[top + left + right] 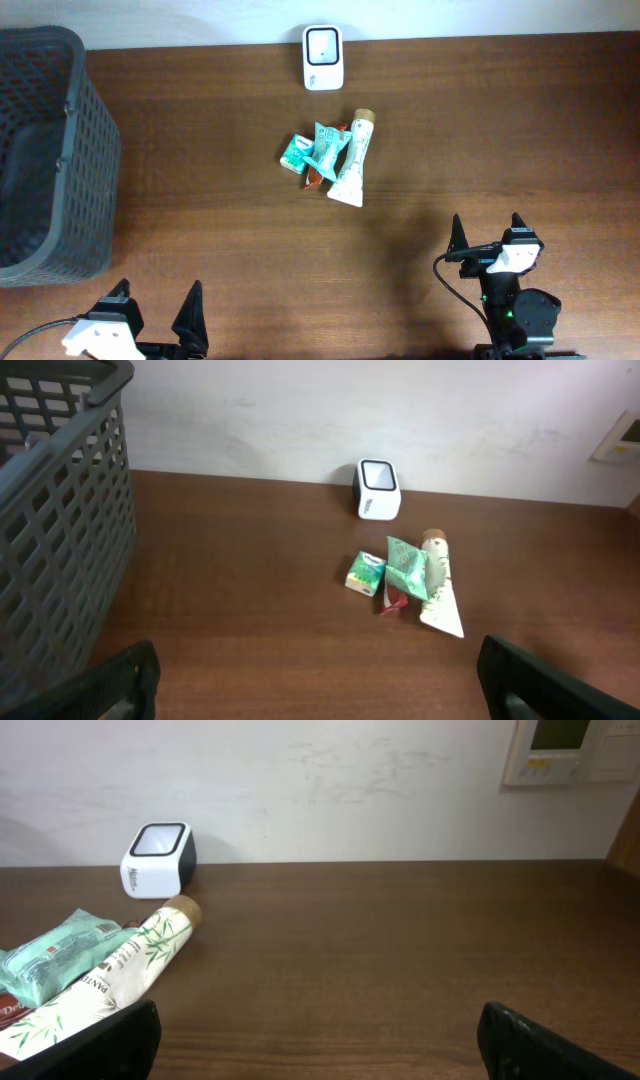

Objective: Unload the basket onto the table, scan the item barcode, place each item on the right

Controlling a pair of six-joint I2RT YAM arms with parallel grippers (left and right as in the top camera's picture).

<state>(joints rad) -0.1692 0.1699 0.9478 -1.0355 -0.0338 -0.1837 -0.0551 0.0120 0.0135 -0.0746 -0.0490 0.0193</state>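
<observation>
Lying mid-table against a teal sachet, near the scanner, the tube looks light, soft and slick, best pinched across its firmer capped end, while the left gripper and right gripper stand wide, empty, well apart from it.
</observation>
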